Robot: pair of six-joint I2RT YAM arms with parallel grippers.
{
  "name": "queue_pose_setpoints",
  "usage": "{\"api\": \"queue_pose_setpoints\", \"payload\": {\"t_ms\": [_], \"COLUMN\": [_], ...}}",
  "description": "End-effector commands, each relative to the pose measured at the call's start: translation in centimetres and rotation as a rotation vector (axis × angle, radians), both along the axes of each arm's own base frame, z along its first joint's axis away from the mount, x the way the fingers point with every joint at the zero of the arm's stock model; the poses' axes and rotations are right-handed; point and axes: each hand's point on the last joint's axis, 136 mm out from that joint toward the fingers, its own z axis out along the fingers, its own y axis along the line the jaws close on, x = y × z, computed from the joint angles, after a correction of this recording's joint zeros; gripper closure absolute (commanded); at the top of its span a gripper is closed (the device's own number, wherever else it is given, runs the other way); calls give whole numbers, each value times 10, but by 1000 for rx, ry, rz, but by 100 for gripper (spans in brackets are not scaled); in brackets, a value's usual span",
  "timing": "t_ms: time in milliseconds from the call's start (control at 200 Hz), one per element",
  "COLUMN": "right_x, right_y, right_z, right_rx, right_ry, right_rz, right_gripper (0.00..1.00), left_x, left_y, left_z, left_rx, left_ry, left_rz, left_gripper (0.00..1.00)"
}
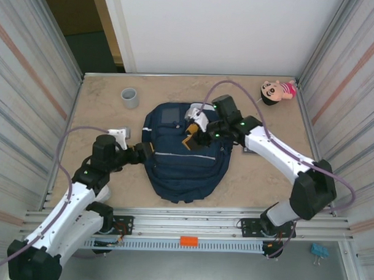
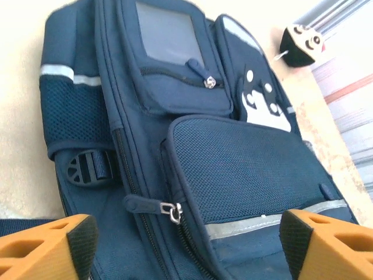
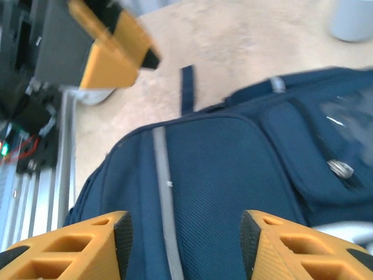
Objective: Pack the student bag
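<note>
Top external, student bag [image 1: 186,171] flat on table [image 1: 102,109]

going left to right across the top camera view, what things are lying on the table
grey cup → student bag → doll

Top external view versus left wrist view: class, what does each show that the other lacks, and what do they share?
Top external: a grey cup, apart from the student bag. Left wrist: a silver zipper pull and black side buckle close up. Shared: the bag, the doll and the open left gripper.
</note>
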Motion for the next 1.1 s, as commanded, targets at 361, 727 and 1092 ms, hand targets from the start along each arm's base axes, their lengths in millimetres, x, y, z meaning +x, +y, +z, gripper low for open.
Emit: {"api": "queue_pose_setpoints", "payload": {"t_ms": [361, 727, 1092], "right_x": [21, 34, 90], "right_y": [-254, -291, -269], "right_z": [-112, -173, -187], "right_rx": [-127, -191, -120], "right_ry": [671, 869, 867], "right_rz": [-1259, -1426, -1416], "right_gripper": [42, 27, 19], "left_x": [7, 14, 14], "left_y": [-29, -32, -30], "left_z": [7, 1, 7], "left_rx": [63, 58, 74], "left_ry": [-52, -34, -49], "left_rz": [-92, -84, -82], "left_gripper": [12, 11, 11]}}
